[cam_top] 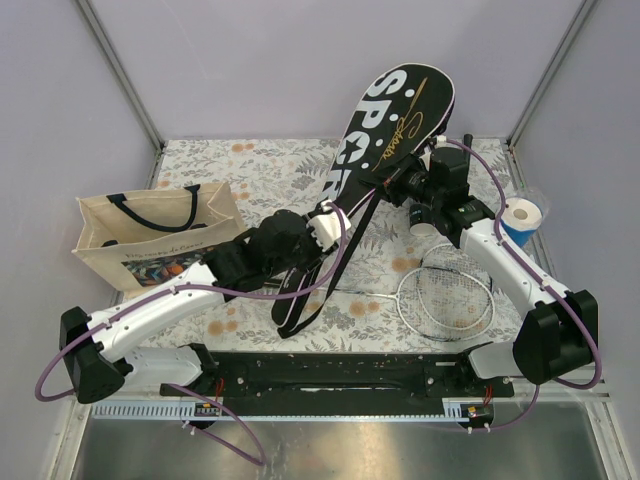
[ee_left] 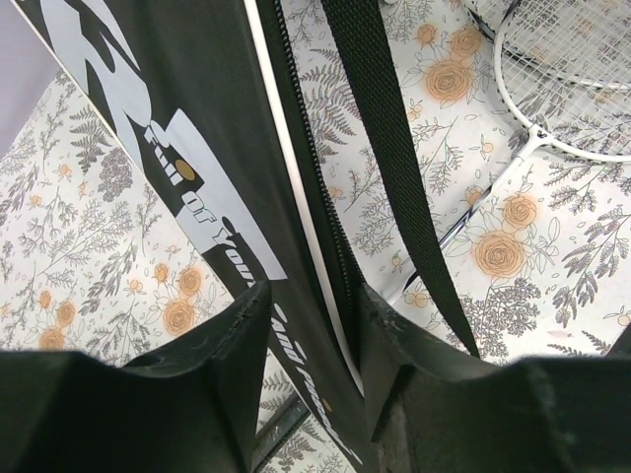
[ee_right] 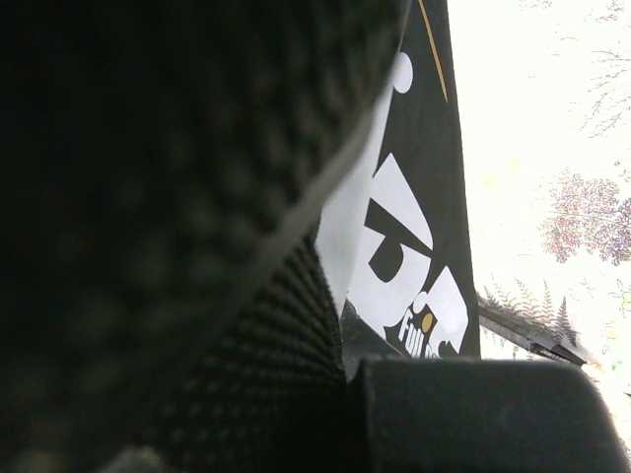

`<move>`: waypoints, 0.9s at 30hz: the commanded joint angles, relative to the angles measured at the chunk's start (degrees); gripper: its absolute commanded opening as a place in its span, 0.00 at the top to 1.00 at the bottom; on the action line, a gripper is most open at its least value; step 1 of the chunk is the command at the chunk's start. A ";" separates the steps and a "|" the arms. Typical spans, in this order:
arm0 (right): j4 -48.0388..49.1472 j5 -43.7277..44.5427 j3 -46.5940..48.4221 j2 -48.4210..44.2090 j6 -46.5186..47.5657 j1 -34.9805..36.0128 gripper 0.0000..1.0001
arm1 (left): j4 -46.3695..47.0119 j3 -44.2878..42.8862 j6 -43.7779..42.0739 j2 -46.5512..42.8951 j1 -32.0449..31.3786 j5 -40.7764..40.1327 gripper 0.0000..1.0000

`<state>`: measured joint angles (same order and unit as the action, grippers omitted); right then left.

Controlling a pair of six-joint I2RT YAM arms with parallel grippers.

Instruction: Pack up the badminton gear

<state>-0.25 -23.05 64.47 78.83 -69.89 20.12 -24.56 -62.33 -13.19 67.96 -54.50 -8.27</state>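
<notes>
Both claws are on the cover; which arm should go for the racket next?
Right, probably: the racket lies just beside that arm, while the left claw sits across the cover from it.

Tabletop count: six loose items, two arms

One black racket cover lettered "SPORT", with one black webbing strap running alongside its zip edge. One white-framed badminton racket, with one strung head and one thin shaft, and one more racket. One beige tote bag. One blue and white roll. One black and white cup. Two white-and-black robot arms, the left arm and the right arm, each trailing one purple cable. One floral-patterned table lies under everything.
</notes>
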 commanded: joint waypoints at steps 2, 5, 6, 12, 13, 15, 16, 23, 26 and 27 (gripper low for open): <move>3.77 0.55 0.66 -0.52 0.89 -0.08 1.00 | 1.26 0.27 -0.96 -0.99 -0.17 -2.62 0.62; 3.42 0.55 0.92 -0.52 1.16 -0.08 1.00 | 1.53 0.45 -0.96 -0.29 -0.17 -4.99 0.72; 3.24 0.55 0.92 -0.52 1.07 -0.08 1.00 | 1.79 0.45 -0.96 -0.29 -0.17 -5.43 0.74; 3.77 0.20 0.57 0.36 1.33 -0.08 1.00 | 1.53 -0.43 -1.14 1.29 -0.17 -4.13 1.00; 3.68 -0.06 0.83 0.88 1.59 -0.08 1.00 | 0.92 -0.86 -0.44 1.64 -0.17 -3.51 1.00; 3.59 -0.42 1.71 1.94 2.38 -0.08 0.96 | -0.66 -1.75 0.79 2.35 -0.17 -2.45 1.00; 4.72 -0.68 2.06 2.64 2.65 -0.08 0.88 | -0.93 -2.01 1.49 2.70 -0.17 -1.84 1.00; 2.19 -7.62 8.48 9.24 11.87 -0.08 0.49 | -0.93 -4.38 12.73 6.21 4.04 1.41 1.00; 1.92 -6.93 5.33 7.31 14.42 -0.08 0.45 | -0.41 -4.82 17.65 7.18 6.85 4.48 1.00; 0.79 -5.97 4.10 6.44 15.12 -0.08 0.44 | -0.14 -4.82 18.63 7.53 7.73 5.80 1.00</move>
<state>-0.08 -27.18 68.64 89.08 -60.53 20.08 -27.42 -63.90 -2.31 74.85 -49.82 -7.68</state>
